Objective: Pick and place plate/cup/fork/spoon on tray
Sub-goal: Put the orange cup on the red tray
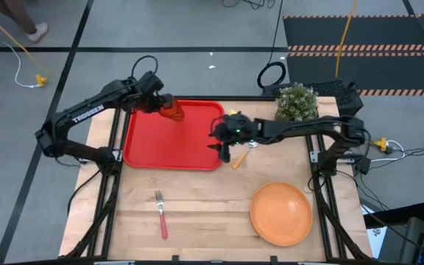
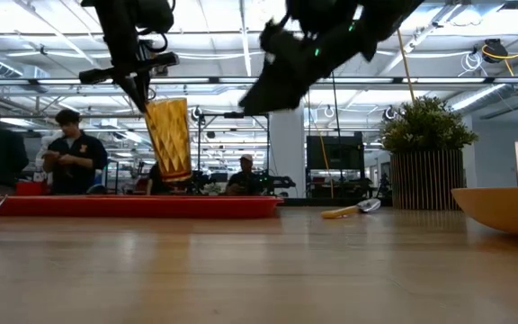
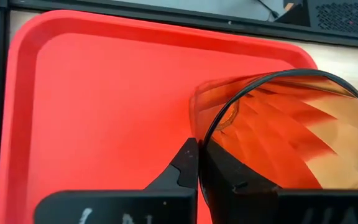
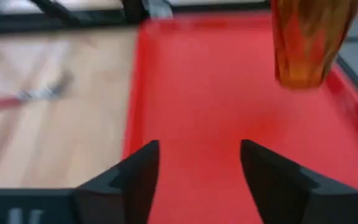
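Amber translucent tumbler (image 2: 169, 137) hangs clamped in the left gripper (image 1: 158, 104), lifted above the flat red plastic tray (image 1: 147, 143) near its far edge. We note the right gripper (image 4: 199, 163) over the tray's right edge, fingers parted, empty.

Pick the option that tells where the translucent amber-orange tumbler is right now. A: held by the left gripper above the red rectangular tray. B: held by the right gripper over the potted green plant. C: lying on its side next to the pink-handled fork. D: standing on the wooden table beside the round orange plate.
A: the left gripper is shut on the cup, which hangs clear above the tray in the low view.
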Tool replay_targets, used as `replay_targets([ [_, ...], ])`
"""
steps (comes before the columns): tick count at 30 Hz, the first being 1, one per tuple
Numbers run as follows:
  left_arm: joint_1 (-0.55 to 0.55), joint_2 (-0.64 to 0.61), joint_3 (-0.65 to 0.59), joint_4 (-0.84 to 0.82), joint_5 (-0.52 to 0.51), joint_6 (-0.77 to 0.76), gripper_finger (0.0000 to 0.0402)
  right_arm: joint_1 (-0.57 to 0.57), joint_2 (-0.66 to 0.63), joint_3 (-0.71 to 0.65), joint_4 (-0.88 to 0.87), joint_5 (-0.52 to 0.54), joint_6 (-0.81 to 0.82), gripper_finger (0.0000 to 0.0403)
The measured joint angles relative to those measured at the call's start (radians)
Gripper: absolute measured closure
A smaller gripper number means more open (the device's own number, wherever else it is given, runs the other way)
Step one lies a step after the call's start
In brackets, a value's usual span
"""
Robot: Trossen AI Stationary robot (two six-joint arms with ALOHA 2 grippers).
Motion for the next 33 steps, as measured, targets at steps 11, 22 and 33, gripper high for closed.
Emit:
replay_targets([
  [11, -0.028, -0.024, 0.000, -0.005, 0.025, 0.036, 0.0395, -0.036, 0.168, 0.000, -0.026, 0.045, 0.014, 0.0373],
  [22, -0.034, -0.024, 0.000, -0.005, 0.035, 0.057, 0.0396, -0.091, 0.177, -0.030, -0.104, 0.045, 0.041, 0.0401],
  [33, -0.059, -0.024, 0.000, -0.005, 0.041, 0.053, 0.0396, -0.119, 0.177, -0.050, -0.125, 0.044, 0.020, 0.0402],
])
